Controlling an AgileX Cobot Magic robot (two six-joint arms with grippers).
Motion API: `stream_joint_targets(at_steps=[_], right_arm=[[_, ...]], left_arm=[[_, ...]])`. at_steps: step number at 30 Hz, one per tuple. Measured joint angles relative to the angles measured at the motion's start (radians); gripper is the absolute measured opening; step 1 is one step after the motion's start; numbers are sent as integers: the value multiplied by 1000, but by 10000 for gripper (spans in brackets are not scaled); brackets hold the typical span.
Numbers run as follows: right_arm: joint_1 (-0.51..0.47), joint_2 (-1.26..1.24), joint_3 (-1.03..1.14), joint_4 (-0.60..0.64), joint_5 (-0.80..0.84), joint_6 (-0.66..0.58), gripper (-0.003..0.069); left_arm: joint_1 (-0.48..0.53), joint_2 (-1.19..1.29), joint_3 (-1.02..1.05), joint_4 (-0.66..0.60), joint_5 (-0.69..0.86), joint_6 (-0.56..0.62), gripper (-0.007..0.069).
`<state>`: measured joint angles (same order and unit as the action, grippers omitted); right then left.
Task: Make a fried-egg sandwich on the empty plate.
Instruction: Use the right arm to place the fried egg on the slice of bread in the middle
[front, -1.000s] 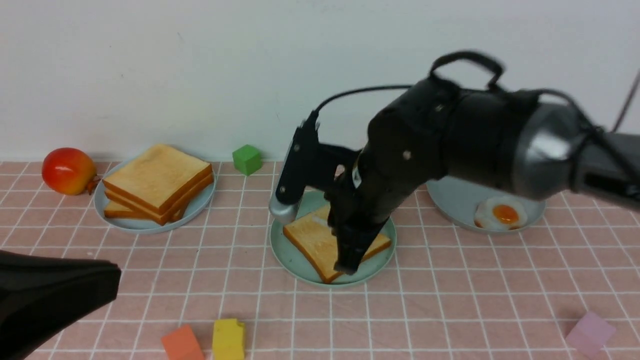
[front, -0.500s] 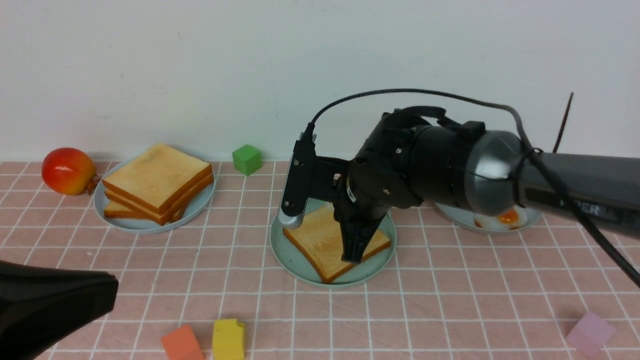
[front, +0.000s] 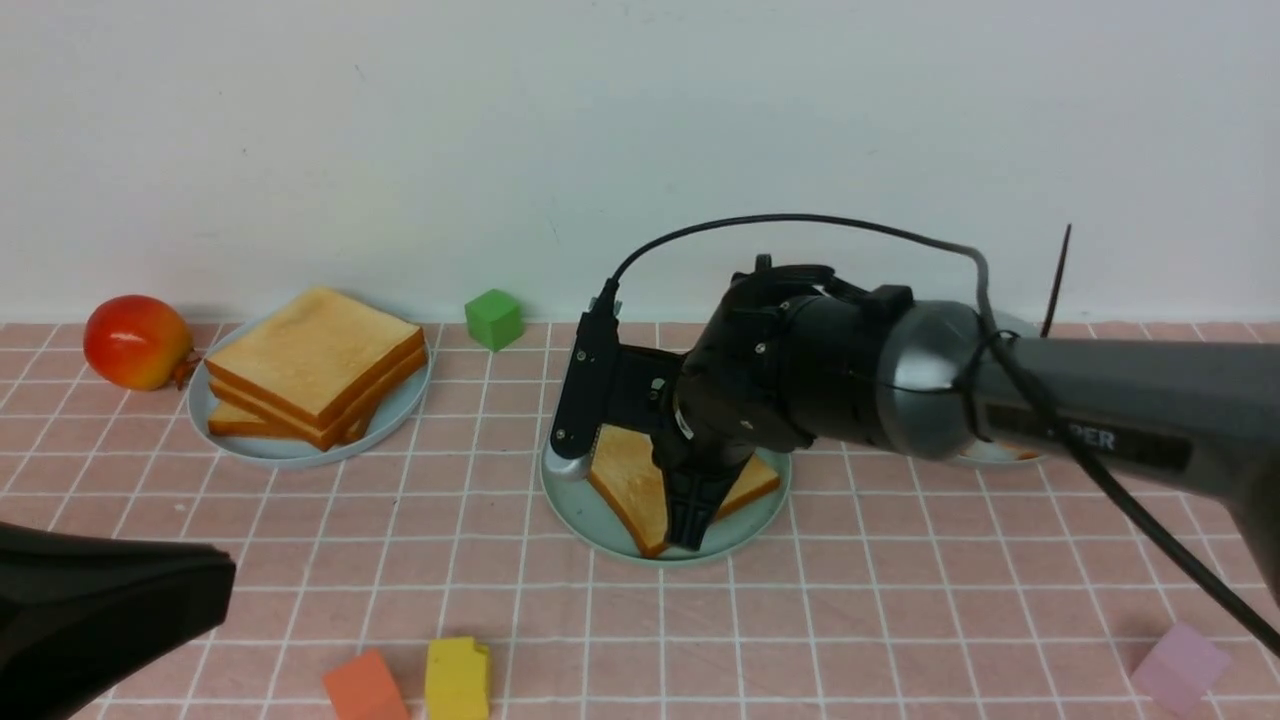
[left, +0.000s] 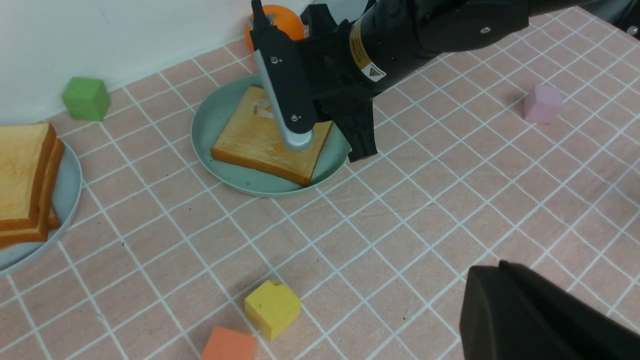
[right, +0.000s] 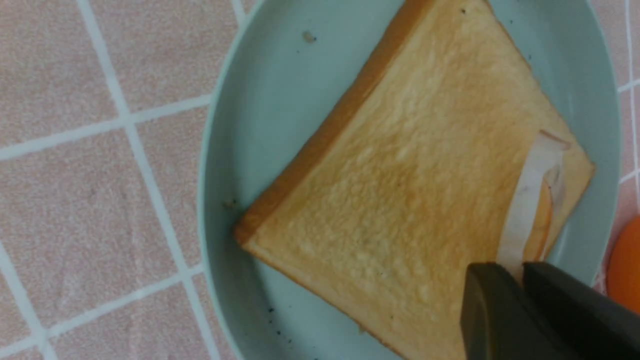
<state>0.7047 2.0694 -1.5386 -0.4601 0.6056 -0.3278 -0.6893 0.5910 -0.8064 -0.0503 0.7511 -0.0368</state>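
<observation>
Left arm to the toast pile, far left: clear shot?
Probably yes. Only bare cloth lies between the left claw and the toast pile; the right arm hangs over the mint plate.

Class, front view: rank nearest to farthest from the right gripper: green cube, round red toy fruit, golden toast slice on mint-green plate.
1. Golden toast slice, under the right gripper.
2. Green cube, back by wall.
3. Red toy fruit, far left.

Front camera faces the wall (front: 300, 150); left wrist views obliquely; right wrist, seemingly overhead, close; all share the plate (front: 578, 508)
</observation>
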Motion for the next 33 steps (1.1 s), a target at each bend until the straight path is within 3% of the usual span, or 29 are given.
stream_joint_targets(at_steps=[7, 10, 12, 16, 21, 26, 28, 29, 31, 33], right_arm=[[1, 0, 0, 1, 0, 5, 80], [1, 1, 0, 29, 0, 7, 123], [1, 1, 0, 61, 0, 8, 194], [1, -5, 0, 134, 1, 8, 409], [2, -94, -19, 240, 42, 36, 562], [3, -278, -39, 278, 223, 164, 549], [3, -410, -41, 286, 415, 268, 474], [3, -429, -40, 286, 429, 275, 458], [3, -547, 2, 288, 571, 349, 329], [3, -616, 45, 290, 606, 382, 248]], left_arm=[[0, 0, 0, 0, 1, 0, 8], [0, 0, 0, 0, 1, 0, 11], [0, 0, 0, -1, 1, 0, 13], [0, 0, 0, -1, 1, 0, 18], [0, 0, 2, -7, 9, -5, 22], [0, 33, 9, -11, 36, -47, 22], [0, 123, -1, -3, 52, -73, 19], [0, 131, -3, -2, 53, -72, 17], [0, 258, -48, 35, 55, -75, -13], [1, 344, -86, 68, 66, -78, -13]])
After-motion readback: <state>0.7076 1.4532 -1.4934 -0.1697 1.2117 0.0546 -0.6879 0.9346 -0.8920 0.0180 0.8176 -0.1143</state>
